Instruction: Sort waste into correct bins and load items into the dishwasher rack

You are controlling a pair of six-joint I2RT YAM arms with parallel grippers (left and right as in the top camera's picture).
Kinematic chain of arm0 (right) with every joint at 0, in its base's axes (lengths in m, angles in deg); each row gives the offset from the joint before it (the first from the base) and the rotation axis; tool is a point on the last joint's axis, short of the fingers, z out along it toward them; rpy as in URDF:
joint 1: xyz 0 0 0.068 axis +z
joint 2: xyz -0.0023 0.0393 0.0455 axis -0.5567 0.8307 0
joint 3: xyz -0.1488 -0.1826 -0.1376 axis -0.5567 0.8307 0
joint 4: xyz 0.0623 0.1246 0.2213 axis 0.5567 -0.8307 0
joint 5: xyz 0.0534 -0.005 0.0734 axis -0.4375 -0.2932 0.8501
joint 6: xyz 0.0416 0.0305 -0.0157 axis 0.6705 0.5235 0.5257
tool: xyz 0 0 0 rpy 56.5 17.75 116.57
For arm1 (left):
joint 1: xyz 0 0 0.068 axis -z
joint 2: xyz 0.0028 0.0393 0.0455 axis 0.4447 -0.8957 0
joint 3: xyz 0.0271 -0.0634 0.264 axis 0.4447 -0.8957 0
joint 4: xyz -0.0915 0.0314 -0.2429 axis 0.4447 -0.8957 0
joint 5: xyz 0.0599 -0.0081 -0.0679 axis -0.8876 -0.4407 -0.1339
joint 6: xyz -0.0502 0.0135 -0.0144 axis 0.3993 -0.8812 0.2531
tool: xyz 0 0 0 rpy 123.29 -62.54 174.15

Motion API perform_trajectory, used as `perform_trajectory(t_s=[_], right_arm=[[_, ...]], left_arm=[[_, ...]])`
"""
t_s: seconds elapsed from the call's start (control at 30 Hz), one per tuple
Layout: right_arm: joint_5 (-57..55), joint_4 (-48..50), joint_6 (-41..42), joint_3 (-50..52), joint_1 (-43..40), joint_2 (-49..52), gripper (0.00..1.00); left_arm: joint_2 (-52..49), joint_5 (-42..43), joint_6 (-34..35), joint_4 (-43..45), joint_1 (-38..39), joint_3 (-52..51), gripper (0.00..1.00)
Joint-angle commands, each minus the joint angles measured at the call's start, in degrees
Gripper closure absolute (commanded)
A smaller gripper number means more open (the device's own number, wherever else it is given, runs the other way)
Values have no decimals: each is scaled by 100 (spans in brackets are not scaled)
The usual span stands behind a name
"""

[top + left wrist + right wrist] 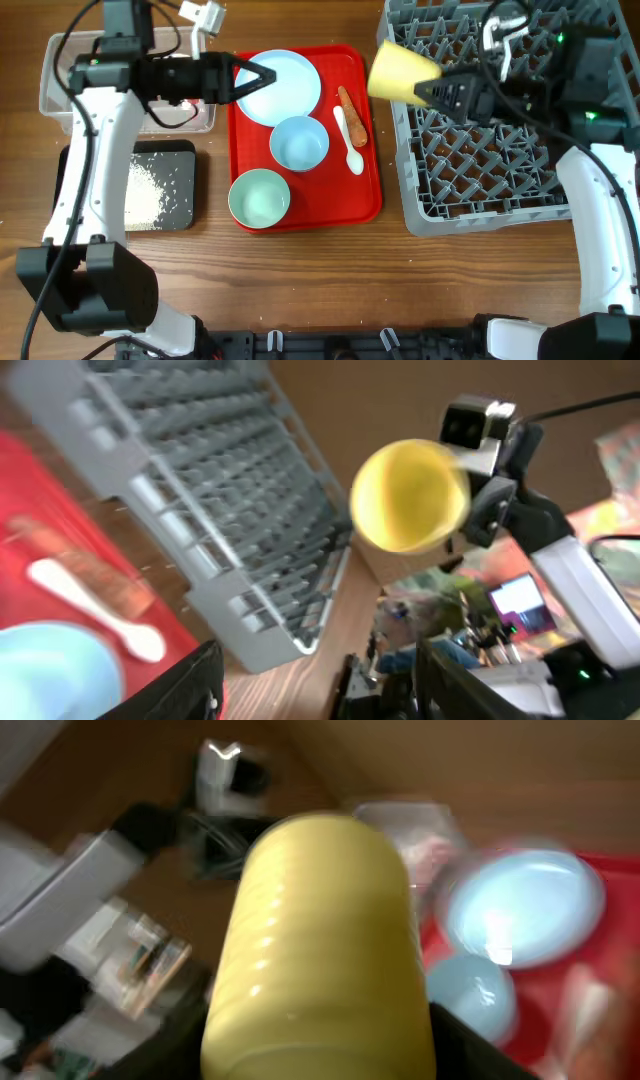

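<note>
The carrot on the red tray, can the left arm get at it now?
Probably yes: the left tool is open and empty over the plate, with nothing above the carrot.

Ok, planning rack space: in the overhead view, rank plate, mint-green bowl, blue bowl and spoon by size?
1. pale blue plate
2. mint-green bowl and blue bowl, too alike to rank
3. white spoon

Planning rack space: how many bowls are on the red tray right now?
2. A pale blue bowl sits mid-tray, in front of the pale blue plate; a mint-green bowl is at the red tray's near-left corner. The left gripper overlaps the plate; another could be hidden.
</note>
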Motion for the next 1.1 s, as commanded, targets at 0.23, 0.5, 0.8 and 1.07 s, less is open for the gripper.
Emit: perform_trajectory(t_s=[0.23, 0.5, 0.8, 1.07], right_arm=[[-6780, -4133, 426, -1311, -11, -697, 60], [-7147, -5101, 868, -1300, 155, 916, 58], [-7036, -4419, 868, -581, 387, 1556, 20], [-6369, -4889, 494, -2100, 402, 1537, 14]], left_arm=[[-59, -3108, -33, -398, 221, -2, 39], [-59, -3550, -33, -398, 525, -2, 38], [-59, -3550, -33, -400, 522, -2, 37], [-59, -3547, -31, -407, 555, -2, 37]])
